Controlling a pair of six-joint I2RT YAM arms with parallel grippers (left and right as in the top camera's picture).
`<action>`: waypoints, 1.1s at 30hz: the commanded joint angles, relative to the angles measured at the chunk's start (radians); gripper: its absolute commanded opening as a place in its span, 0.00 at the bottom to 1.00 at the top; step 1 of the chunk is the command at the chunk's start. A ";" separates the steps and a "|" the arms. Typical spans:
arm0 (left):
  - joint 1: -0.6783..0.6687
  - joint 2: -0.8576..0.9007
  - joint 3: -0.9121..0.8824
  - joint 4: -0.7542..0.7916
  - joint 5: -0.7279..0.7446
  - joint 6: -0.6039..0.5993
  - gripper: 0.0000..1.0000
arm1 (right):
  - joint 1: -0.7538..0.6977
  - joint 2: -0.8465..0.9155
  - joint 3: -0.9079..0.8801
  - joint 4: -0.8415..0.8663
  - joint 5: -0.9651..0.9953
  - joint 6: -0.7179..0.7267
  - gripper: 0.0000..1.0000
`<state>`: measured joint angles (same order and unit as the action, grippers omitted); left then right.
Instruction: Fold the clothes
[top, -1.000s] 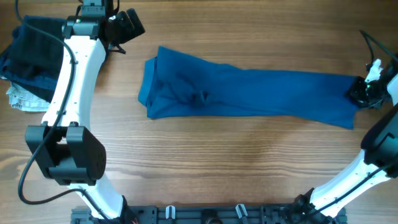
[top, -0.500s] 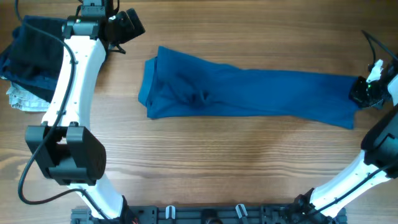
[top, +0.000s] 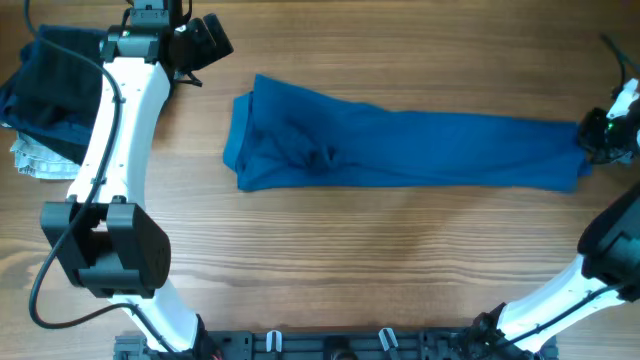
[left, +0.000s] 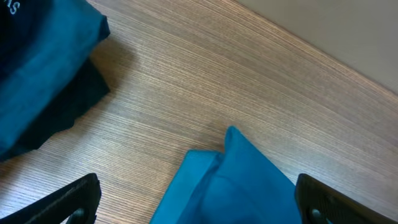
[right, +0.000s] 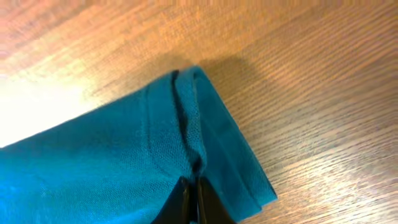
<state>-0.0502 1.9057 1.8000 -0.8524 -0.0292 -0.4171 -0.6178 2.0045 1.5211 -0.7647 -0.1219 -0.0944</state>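
Blue T-shirt (top: 400, 152) drawn further right, right gripper (right: 191, 200) now pinching it

T-shirt (top: 400, 150) across table (top: 350, 260) middle; folded garments (top: 48, 85) far left, behind.

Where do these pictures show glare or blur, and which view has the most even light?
Right wrist view: a washed-out glare patch on the wooden table beside the blue T-shirt; the far wood is blurred. Left wrist view: crisp wood grain, no glare. Overhead view: the most even light, only soft shadows.
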 joint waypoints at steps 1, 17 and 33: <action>0.001 -0.002 0.005 0.003 -0.006 -0.006 1.00 | 0.000 -0.026 0.025 0.048 -0.040 -0.012 0.08; 0.001 -0.002 0.005 0.002 -0.006 -0.006 1.00 | 0.016 0.003 0.014 -0.010 0.063 -0.045 0.30; 0.001 -0.002 0.005 0.002 -0.006 -0.006 1.00 | 0.008 0.087 -0.060 0.049 0.077 -0.057 0.31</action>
<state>-0.0502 1.9057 1.8000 -0.8524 -0.0292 -0.4171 -0.6060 2.0552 1.4738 -0.7181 -0.0582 -0.1364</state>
